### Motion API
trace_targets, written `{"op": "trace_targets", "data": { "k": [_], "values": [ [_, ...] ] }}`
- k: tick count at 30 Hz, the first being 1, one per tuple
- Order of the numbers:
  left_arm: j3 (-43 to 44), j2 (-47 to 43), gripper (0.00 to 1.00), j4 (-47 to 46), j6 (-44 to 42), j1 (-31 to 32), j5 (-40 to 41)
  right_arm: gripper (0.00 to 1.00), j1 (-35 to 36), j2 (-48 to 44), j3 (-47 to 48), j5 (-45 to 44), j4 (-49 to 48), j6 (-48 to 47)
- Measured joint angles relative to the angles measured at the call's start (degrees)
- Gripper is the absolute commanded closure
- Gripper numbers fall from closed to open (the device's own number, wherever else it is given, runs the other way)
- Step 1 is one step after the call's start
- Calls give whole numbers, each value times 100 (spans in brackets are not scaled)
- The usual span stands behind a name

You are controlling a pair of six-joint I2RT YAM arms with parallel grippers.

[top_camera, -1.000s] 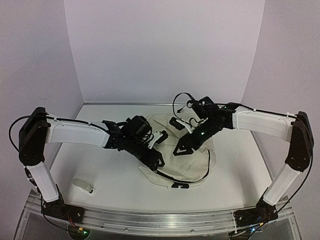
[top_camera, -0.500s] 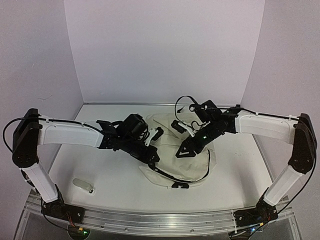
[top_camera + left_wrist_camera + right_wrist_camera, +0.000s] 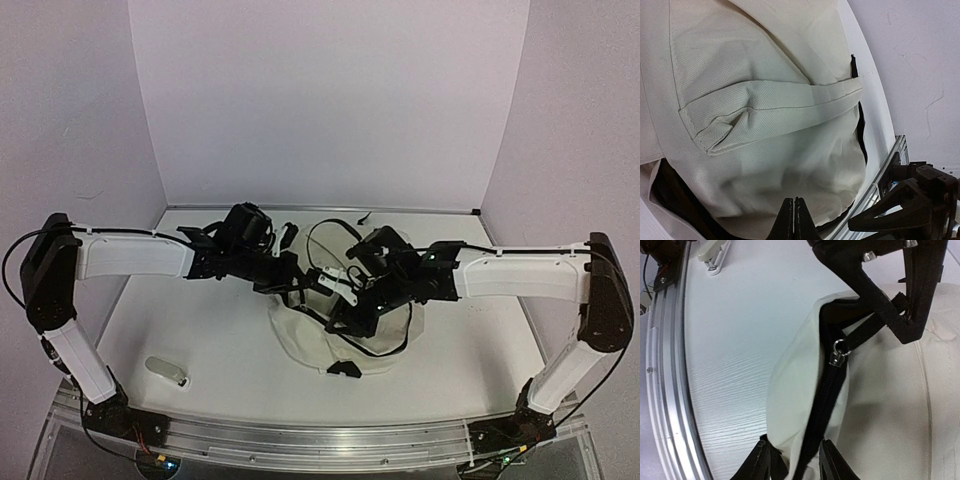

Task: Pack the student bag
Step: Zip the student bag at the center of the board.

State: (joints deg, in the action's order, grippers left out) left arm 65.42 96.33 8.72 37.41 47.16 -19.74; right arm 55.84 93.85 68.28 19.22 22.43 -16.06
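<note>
Packing appears barely begun: a small white object [image 3: 165,372] lies loose at front-left of the table [image 3: 210,340]. Mid-table, the student bag [image 3: 300,345] sits with zipper [image 3: 826,390] open. The right gripper [image 3: 795,462] is open around its rim; the left gripper [image 3: 794,220] is fully closed.

student bag [image 3: 300,345] centre, small item [image 3: 166,372] front-left

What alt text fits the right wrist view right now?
A cream fabric backpack fills the right side, its black zippered edge between the right gripper's parted fingers at the bottom. A silver zipper pull sits mid-frame, with the left gripper above it; bare white table and a metal rail lie left.
</note>
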Motion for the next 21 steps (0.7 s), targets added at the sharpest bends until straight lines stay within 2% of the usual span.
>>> {"op": "trace_targets", "data": {
  "k": [9,13,21],
  "values": [
    [-63,13,100,-228,317,-84,-202,63,140,356,-58,-975,-688,-185],
    [-97,13,100,-253,338,-101,-231,57,221,491,-47,-1051,-778,-160],
    [-146,15,100,-278,360,-154,-257,53,238,570,193,-1048,-794,-19]
  ]
}}
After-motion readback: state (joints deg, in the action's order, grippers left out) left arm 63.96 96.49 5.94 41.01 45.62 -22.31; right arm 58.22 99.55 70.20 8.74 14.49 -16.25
